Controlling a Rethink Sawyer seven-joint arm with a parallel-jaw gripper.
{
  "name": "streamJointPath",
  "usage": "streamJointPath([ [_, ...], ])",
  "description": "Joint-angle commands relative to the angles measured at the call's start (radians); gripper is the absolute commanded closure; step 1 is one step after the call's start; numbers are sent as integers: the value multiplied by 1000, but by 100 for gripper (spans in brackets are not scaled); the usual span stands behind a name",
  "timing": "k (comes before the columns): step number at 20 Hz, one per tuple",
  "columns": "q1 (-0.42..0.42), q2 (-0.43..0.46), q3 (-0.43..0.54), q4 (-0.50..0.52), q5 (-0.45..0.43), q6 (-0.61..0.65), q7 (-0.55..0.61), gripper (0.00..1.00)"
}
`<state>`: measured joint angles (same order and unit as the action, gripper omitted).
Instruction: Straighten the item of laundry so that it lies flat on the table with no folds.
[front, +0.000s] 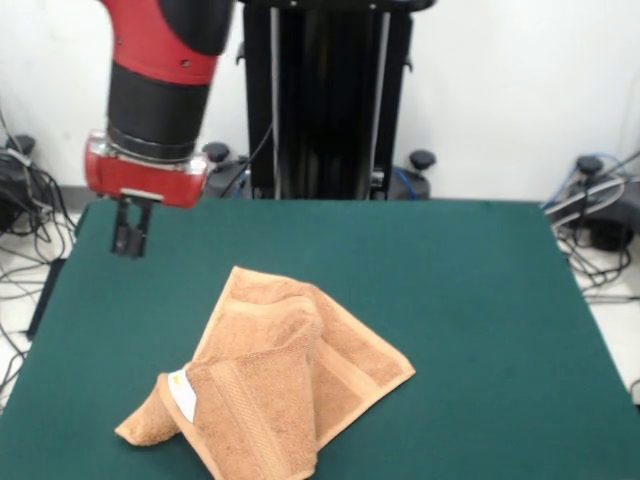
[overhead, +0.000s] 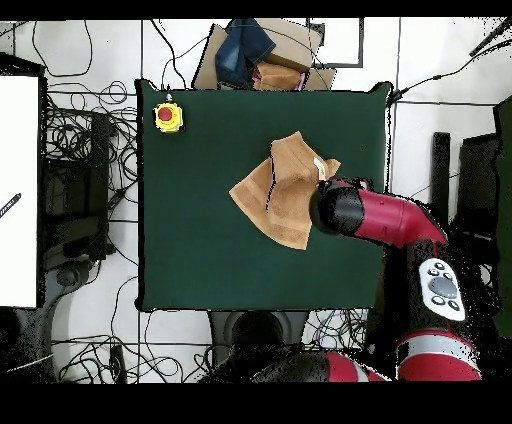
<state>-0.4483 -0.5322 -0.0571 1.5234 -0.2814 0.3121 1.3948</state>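
The tan-orange towel (front: 275, 385) lies crumpled near the front middle of the green table (front: 460, 300), with its lower part folded over itself. Its border band shows along the fold, and a small white label (front: 183, 393) shows at its left. My gripper (front: 131, 240) hangs high above the table's left side, just beside the towel, with its fingers close together and nothing held. In the overhead view the towel (overhead: 280, 190) lies right of the table's (overhead: 190, 230) centre. There the red arm (overhead: 375, 215) covers the towel's right edge and hides the gripper.
A yellow box with a red button (overhead: 168, 117) sits at one table corner in the overhead view. Cardboard and blue cloth (overhead: 255, 55) lie beyond that table edge. The black pedestal (front: 325, 100) stands behind the table, and cables lie on the floor around it.
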Motion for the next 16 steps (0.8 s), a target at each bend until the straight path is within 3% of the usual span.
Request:
streamJointPath([
  [1, -49, 64, 103, 52, -111, -127, 33, 100],
  [9, 21, 94, -9, 47, -213, -338, 108, 100],
  [16, -10, 110, 25, 37, -207, -314, 104, 100],
])
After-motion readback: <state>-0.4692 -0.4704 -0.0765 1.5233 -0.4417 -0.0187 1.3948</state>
